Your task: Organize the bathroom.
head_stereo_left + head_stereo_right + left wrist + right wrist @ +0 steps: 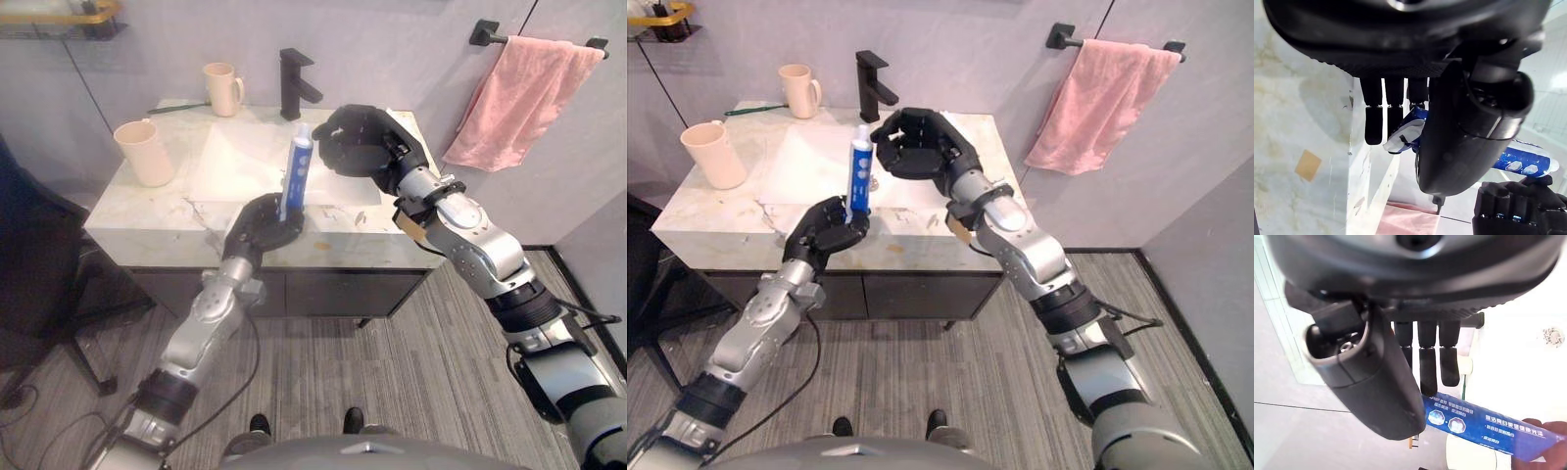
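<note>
Over the marble worktop (147, 211), the left hand (257, 227) has its fingers curled round a blue toothpaste tube (296, 176), held upright above the basin's front edge; just right, the right hand (361, 140) hovers, fingers curled, grasping nothing

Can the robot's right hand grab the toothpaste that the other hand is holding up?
Probably yes. The right hand hovers empty right beside the toothpaste tube, which the left hand holds upright above the sink counter, with nothing between them.
</note>
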`<state>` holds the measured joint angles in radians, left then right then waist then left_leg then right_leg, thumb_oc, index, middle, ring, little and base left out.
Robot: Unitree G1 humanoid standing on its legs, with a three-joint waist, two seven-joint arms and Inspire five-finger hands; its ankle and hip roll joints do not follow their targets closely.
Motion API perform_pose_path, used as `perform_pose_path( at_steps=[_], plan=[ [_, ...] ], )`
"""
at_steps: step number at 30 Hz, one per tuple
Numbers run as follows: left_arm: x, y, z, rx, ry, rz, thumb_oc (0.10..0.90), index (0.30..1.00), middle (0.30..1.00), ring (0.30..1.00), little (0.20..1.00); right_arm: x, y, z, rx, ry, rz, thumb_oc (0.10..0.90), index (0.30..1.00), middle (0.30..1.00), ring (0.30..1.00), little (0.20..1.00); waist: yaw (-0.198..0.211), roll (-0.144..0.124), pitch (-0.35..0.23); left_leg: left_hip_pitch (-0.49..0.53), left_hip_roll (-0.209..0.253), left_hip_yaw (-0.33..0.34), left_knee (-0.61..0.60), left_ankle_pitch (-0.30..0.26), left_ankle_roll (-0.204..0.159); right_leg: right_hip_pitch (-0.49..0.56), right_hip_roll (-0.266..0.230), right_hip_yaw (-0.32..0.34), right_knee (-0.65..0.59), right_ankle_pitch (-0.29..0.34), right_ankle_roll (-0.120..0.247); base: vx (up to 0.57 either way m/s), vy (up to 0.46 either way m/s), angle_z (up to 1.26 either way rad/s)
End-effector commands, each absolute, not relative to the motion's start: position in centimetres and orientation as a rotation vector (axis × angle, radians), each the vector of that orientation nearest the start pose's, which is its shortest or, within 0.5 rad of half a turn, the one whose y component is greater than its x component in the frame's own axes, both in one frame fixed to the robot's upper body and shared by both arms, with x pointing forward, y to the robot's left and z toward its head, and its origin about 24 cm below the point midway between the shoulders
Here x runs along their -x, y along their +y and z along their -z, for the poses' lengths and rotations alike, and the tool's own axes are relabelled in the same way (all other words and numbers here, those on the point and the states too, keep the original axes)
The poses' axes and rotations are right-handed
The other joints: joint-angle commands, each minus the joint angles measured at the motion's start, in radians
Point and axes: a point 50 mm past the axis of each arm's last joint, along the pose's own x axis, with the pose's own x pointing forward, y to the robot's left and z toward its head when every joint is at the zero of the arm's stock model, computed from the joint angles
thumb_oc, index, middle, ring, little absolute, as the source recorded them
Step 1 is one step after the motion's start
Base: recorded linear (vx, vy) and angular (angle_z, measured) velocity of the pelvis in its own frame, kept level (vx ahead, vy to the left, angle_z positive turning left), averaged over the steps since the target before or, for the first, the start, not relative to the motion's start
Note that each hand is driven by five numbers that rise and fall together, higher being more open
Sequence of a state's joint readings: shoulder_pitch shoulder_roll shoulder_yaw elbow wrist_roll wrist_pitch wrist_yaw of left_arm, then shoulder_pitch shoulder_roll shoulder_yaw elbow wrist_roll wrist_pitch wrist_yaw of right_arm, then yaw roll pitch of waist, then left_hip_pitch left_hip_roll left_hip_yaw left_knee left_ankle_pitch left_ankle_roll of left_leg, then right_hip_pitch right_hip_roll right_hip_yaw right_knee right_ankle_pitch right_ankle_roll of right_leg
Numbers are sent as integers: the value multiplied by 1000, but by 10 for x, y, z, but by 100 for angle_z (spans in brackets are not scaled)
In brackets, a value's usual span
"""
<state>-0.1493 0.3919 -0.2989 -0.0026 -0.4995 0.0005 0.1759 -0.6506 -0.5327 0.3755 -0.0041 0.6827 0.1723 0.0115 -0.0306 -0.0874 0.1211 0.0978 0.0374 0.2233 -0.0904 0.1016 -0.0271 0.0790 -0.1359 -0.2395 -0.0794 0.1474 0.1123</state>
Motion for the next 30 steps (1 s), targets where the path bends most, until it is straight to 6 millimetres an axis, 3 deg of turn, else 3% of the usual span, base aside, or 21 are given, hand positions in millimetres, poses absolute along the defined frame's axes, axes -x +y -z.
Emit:
perform_pose_path(
  at_steps=[1,2,20,30],
  plan=[
    [-281,140,-127,142,-339,202,400,300,300,300,300,-329,-107,-257,-61,-493,-553,717,775,775,775,775,24,29,-63,39,-41,4,46,-180,49,-35,39,77,99,-136,39,0,0,0],
    [-281,141,-127,141,-340,201,400,300,300,300,300,-329,-107,-256,-63,-485,-556,800,900,900,900,900,23,29,-63,39,-40,5,46,-180,48,-36,38,77,99,-136,39,0,0,0],
    [-282,139,-130,128,-352,204,400,300,300,300,300,-334,-104,-247,-45,-439,-518,800,900,900,900,900,23,32,-60,42,-40,2,37,-175,48,-33,37,77,92,-133,39,0,0,0],
    [-282,137,-130,124,-350,208,400,300,300,300,300,-332,-91,-244,-47,-413,-574,800,900,900,900,900,26,34,-58,42,-40,-1,36,-174,47,-33,36,74,94,-133,40,0,0,0]
  ],
)
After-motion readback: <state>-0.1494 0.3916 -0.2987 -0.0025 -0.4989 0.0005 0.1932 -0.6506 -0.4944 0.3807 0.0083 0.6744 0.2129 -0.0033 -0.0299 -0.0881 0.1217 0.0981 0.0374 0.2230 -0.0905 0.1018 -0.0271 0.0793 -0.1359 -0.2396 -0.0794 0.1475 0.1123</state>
